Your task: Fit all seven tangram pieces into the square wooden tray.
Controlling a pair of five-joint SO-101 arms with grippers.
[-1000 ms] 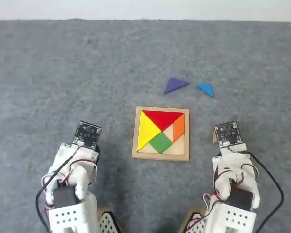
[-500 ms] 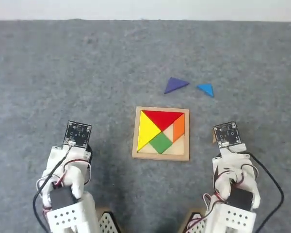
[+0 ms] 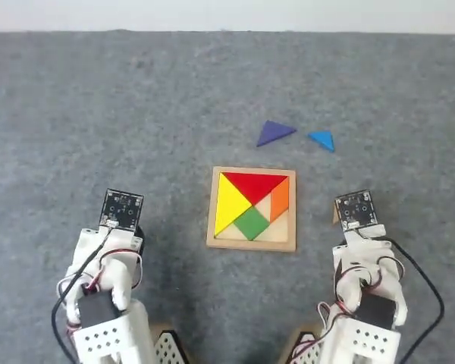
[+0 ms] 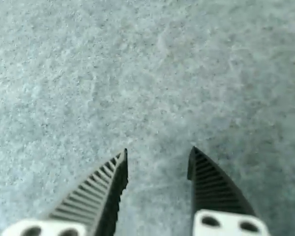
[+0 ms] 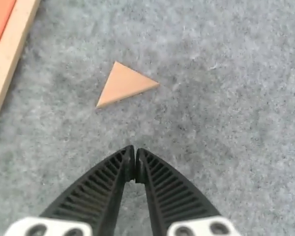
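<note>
Two grippers hang at the near edge of a grey felt table (image 3: pixel 136 98), well apart. The left gripper (image 4: pixel 158 152) has its fingers spread and empty over bare felt. The right gripper (image 5: pixel 135 151) is pinched closed on nothing; a tan triangle (image 5: pixel 125 84) lies just ahead of its tips, near the rim of the square wooden tray (image 3: pixel 252 246). The tray, between the arms, holds a red triangle (image 3: pixel 252 186), yellow triangle (image 3: pixel 229 203), green square (image 3: pixel 251 222) and orange piece (image 3: pixel 280 199), with pale gaps. Beyond it, a purple triangle (image 3: pixel 274 133) and blue triangle (image 3: pixel 321 139) lie on open felt
</note>
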